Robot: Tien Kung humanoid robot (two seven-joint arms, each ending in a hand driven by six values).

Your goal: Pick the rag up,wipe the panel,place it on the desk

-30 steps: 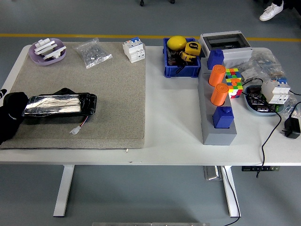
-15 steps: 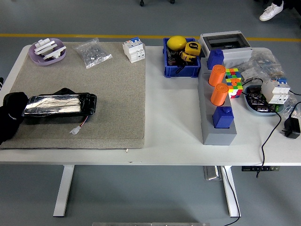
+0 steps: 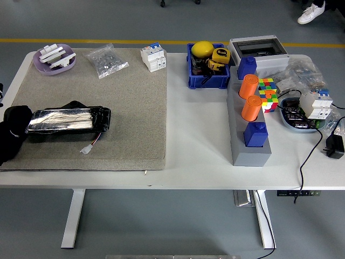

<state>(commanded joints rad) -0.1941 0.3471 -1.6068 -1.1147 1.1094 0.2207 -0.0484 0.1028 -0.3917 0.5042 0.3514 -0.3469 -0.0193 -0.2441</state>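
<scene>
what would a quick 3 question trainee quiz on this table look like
1. True or false: the panel lies on the grey mat.
2. What sits in the blue bin? A) a purple dish B) a yellow tape measure C) a cube puzzle
3. Fill in: the black rag lies at the panel's ____ end, as seen in the picture.

Key
1. True.
2. B; the purple dish is at the mat's far left corner and the cube puzzle stands beside the orange cylinders.
3. Left.
</scene>
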